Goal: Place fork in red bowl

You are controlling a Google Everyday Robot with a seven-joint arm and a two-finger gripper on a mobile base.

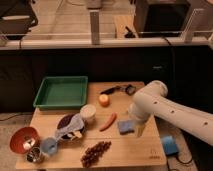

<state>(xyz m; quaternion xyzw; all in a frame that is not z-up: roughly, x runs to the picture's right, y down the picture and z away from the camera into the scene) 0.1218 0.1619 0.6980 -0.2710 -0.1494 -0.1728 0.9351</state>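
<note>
The red bowl (pixel 23 139) sits at the table's front left corner with a small pale thing inside it. I cannot pick out the fork for certain; a pale handle-like piece (pixel 75 134) lies by the dark plate (pixel 66 121) under a grey-blue cloth. My white arm reaches in from the right. The gripper (pixel 140 129) hangs at its end above the table's right part, just right of a blue sponge (pixel 125 126) and far from the bowl.
A green tray (pixel 62 92) stands at the back left. Also on the wooden table (pixel 130 155): a white cup (pixel 88 112), an orange (pixel 104 100), a red chili (pixel 108 121), grapes (pixel 95 152), a metal cup (pixel 34 155), a blue cup (pixel 48 146) and a black tool (pixel 117 90).
</note>
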